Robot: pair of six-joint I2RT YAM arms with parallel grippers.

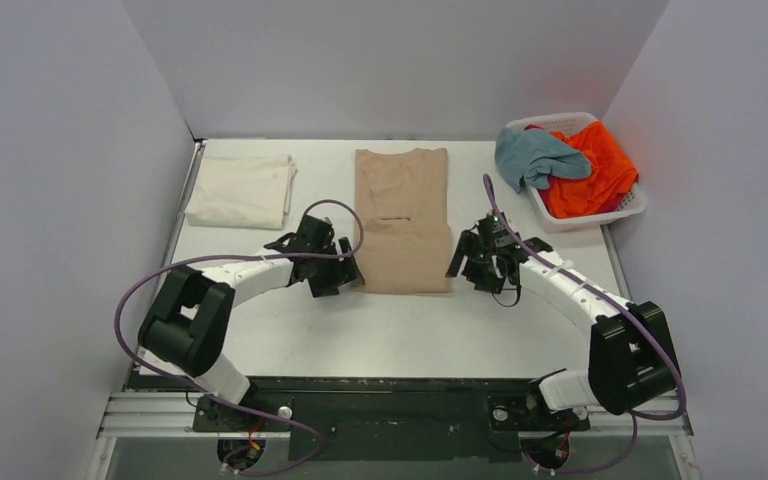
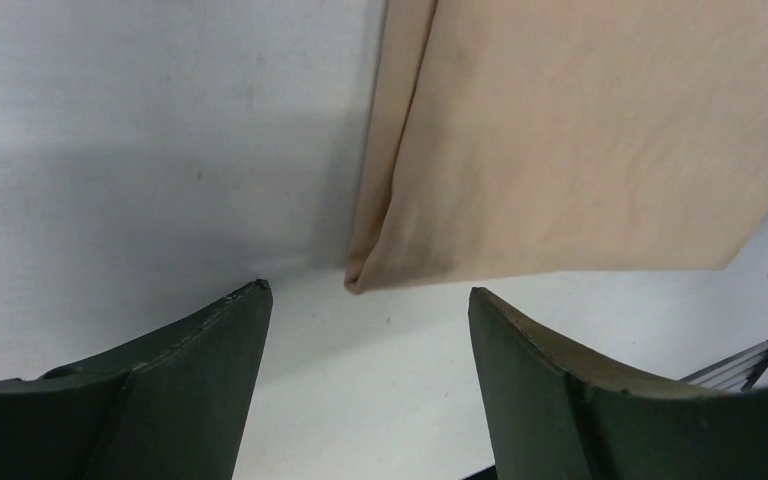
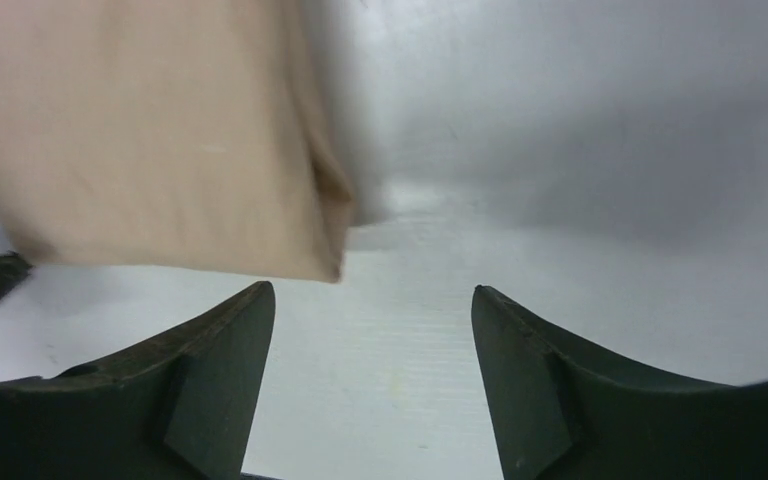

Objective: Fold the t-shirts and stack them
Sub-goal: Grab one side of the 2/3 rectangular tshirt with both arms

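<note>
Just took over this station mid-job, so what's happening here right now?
The tan cotton t-shirt lies in the middle, folded into a long strip. The left gripper and right gripper sit at its two near corners, jaws open, holding nothing. A folded cream-white t-shirt lies far left; the crumpled grey-blue t-shirt and bright orange t-shirt sit in the white slatted plastic basket, far right.

Bright even light, soft shadows, slight blur
</note>
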